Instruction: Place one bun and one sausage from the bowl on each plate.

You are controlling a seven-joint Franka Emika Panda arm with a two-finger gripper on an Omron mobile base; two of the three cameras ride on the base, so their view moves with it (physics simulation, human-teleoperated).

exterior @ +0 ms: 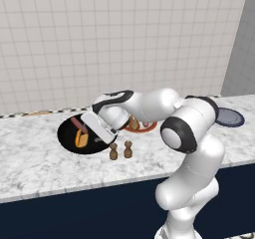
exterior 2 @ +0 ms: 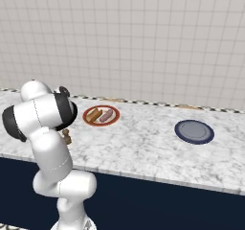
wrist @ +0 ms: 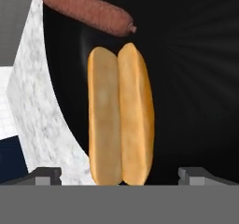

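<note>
While poised low over the black bowl (exterior: 69,133) at the left of the marble tabletop (exterior: 40,168), end effector (wrist: 120,174) spread wide, one dark fingertip on each side of the bun (wrist: 121,115), gripping nothing. Bun lying lengthwise inside the bowl, split side showing, near the bowl's rim; sausage (wrist: 86,8) just beyond the bun's far end, set at a slant, close to it, contact impossible to judge. From the left base view, bun (exterior: 81,139) and sausage (exterior: 78,124) both seen in the bowl, partly screened by the white hand. Two small brown shakers (exterior: 121,150) standing upright on the tabletop just in front of the bowl, side by side, close under the wrist and nearest of anything to the arm's path. White plate with red-brown rim (exterior 2: 88,120) right of the bowl, already carrying one bun (exterior 2: 93,114) and one sausage (exterior 2: 106,116) lying beside each other; largely hidden behind the forearm from the left camera. Dark blue plate (exterior 2: 194,132) well apart to the right, bare. Tiled wall (exterior 2: 143,37) behind, dark cabinet front (exterior 2: 167,205) below the tabletop edge.
</note>
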